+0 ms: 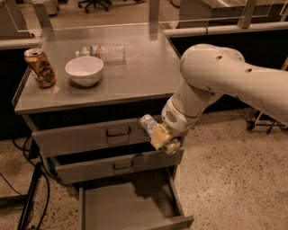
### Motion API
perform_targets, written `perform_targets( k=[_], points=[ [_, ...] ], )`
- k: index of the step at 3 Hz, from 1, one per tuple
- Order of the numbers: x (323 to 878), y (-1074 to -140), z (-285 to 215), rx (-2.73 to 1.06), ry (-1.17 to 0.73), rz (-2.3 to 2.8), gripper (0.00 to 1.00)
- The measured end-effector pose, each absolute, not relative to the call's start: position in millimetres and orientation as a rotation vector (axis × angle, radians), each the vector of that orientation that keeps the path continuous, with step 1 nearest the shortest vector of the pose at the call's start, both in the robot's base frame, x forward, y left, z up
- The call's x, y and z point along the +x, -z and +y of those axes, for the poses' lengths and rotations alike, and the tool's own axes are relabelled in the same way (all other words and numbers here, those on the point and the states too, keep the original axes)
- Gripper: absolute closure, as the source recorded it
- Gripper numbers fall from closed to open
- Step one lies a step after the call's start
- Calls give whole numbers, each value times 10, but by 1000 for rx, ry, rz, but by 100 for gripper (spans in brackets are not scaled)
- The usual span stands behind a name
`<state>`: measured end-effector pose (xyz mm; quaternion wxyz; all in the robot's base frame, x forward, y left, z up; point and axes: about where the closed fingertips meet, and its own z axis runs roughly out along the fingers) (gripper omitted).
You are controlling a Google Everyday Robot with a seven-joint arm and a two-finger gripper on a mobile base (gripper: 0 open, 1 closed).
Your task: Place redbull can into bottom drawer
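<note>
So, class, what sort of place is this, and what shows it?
Probably a lab or office workspace: steel drawer cabinet, office chair base behind. The gripper holds the redbull can above the bottom drawer.
</note>
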<state>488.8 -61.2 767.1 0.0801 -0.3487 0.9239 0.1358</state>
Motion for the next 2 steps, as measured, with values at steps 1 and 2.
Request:
perform_targets(
  k=[1, 2],
  points=[
    [4887, -7671, -612, -1043, -406, 2763, 100],
    [4836, -7327, -508, -1027, -477, 2821, 100]
  ],
)
